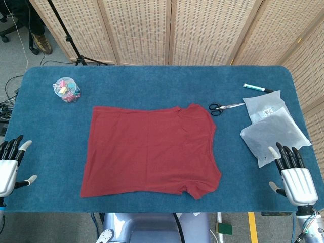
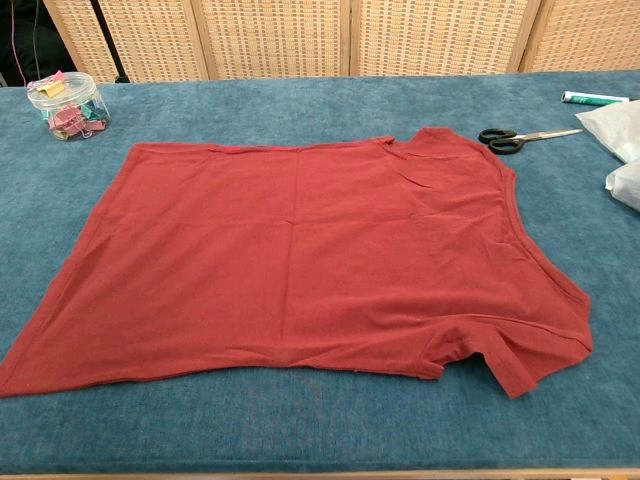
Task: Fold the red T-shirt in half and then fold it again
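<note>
Because the red cotton T-shirt (image 1: 151, 150) is thin, limp cloth, I judge it will weigh almost nothing but sag and drag the moment I lift an edge — and it may cling to the napped blue fabric worktop (image 1: 45, 101) rather than slide. It lies spread flat and unfolded, roughly midway between my two sets of fingers, hem towards my left hand's fingers and collar and sleeves towards my right's. I'd take hold at the corners of one long edge, pinching only the cloth, so the fold carries over evenly.

My left hand (image 1: 10, 164) hovers over the worktop's left edge, well apart from the hem, fingers released and spread, grasping nothing. My right hand (image 1: 293, 177) is likewise released, its fingers pointing away from me — their tips appear at the edge of a translucent white plastic bag (image 1: 276, 134); whether they touch it or not, I cannot tell. Beyond those fingers lie black-handled scissors (image 1: 225, 107).
</note>
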`<state>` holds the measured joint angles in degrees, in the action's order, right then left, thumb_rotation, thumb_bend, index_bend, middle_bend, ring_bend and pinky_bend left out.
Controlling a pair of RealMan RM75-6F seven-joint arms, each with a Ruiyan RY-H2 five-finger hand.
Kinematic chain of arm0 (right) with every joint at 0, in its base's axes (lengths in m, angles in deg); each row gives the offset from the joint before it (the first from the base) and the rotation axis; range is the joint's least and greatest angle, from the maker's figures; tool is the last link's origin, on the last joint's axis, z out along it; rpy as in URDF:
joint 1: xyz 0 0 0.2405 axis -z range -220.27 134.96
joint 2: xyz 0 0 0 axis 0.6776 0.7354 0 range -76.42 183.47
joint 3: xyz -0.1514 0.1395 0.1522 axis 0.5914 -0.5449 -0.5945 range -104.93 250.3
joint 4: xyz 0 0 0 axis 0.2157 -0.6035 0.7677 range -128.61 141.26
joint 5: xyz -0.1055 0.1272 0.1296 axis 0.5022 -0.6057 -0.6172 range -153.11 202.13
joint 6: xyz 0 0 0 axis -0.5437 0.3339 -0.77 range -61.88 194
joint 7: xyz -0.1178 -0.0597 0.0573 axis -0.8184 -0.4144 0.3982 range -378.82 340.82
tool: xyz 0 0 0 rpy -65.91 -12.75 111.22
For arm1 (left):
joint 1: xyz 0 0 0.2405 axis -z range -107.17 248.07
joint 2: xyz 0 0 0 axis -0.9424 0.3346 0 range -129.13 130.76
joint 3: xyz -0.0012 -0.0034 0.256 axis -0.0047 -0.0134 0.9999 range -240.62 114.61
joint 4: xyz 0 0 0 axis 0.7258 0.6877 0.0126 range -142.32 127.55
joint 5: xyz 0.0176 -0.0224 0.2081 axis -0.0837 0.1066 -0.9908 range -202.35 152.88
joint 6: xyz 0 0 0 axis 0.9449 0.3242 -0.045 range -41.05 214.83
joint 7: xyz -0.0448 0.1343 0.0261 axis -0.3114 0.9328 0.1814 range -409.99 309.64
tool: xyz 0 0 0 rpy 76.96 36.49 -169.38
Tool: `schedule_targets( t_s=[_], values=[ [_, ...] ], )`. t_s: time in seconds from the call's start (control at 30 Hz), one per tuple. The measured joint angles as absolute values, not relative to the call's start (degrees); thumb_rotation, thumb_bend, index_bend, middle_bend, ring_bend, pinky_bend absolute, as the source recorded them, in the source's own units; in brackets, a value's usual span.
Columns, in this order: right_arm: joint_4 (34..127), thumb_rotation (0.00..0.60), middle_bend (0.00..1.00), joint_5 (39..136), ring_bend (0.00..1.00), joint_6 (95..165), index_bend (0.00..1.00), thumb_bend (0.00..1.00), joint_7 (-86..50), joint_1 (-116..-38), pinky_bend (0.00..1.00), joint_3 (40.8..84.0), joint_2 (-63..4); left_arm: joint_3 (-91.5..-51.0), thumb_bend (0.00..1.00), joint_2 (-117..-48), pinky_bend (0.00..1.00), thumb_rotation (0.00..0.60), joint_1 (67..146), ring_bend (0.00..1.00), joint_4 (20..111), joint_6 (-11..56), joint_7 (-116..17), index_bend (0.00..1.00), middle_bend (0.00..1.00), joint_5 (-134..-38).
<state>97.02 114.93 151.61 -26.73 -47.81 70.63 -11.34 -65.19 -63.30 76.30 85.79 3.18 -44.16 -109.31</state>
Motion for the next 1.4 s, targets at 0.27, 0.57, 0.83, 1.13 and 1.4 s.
schedule_targets(
  t_s=[0.27,0.57,0.83,1.13,1.4],
  values=[
    [97.1,0.600,0.00,116.2,0.00,151.4,0.05,0.00,-26.6,-47.9,0.00,71.4,-11.3,-65.3,0.00,-63.3,0.00,0.600,76.3,0.00,85.9,3.2,-44.1,0.00,0.00,-109.2],
    [97.6,0.600,0.00,123.8,0.00,149.2,0.12,0.00,-26.0,-49.4,0.00,75.1,-11.8,-65.0,0.00,-63.5,0.00,0.600,76.4,0.00,86.1,3.2,-43.6,0.00,0.00,-109.5],
    [95.6,0.600,0.00,135.4,0.00,144.6,0.15,0.00,-32.1,-52.6,0.00,79.2,-18.9,-65.1,0.00,-63.5,0.00,0.600,76.2,0.00,86.4,3.1,-43.4,0.00,0.00,-109.1],
    [96.5,0.600,0.00,134.6,0.00,136.9,0.17,0.00,-42.3,-55.1,0.00,79.0,-26.4,-65.4,0.00,-63.8,0.00,0.600,76.5,0.00,86.1,3.8,-42.9,0.00,0.00,-108.2],
    [97.1,0.600,0.03,132.1,0.00,134.1,0.23,0.00,-46.4,-56.4,0.00,77.5,-31.0,-65.6,0.00,-63.8,0.00,0.600,76.7,0.00,85.9,4.3,-43.0,0.00,0.00,-107.7]
  ],
)
